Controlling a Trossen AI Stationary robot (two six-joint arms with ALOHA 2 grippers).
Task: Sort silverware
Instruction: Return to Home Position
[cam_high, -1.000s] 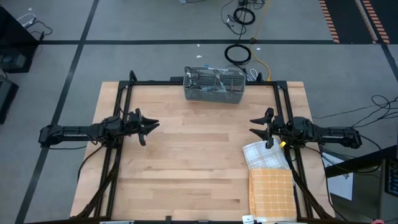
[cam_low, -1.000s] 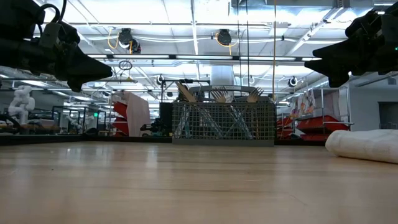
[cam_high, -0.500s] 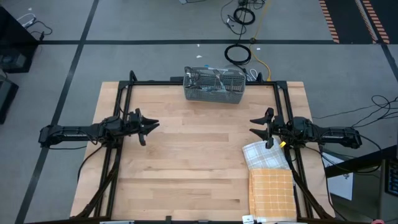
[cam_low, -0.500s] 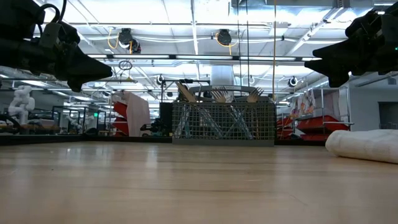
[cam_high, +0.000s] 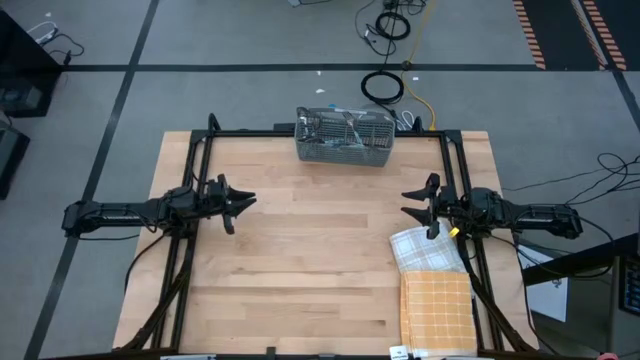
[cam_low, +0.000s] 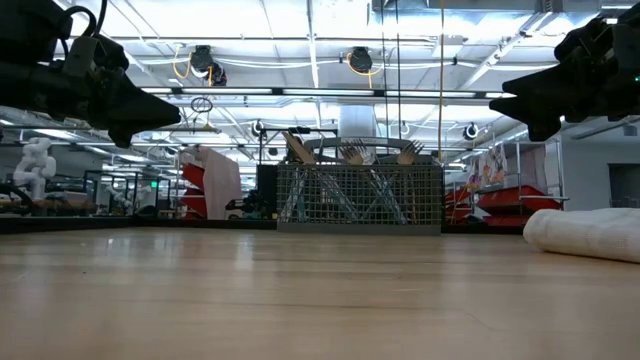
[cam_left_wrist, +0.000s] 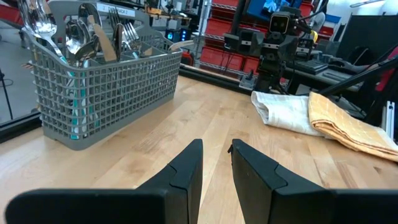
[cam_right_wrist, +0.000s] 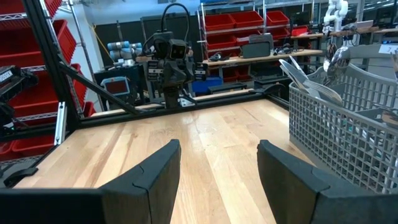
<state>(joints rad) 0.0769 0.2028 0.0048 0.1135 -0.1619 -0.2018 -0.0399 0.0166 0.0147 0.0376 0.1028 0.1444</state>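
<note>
I see the silverware (cam_high: 345, 130) standing heads-up in the grey mesh basket (cam_high: 335, 156) at the top centre of the tabletop (cam_high: 310, 270). My left tool (cam_high: 243, 203) hangs mid-left, empty, fingers a narrow gap apart. My right tool (cam_high: 410, 210) hangs mid-right, empty, half open, near the folded cloths (cam_high: 432, 285)

Bright, even, glaring ceiling lights (cam_low: 250, 92), faint shadows
</note>
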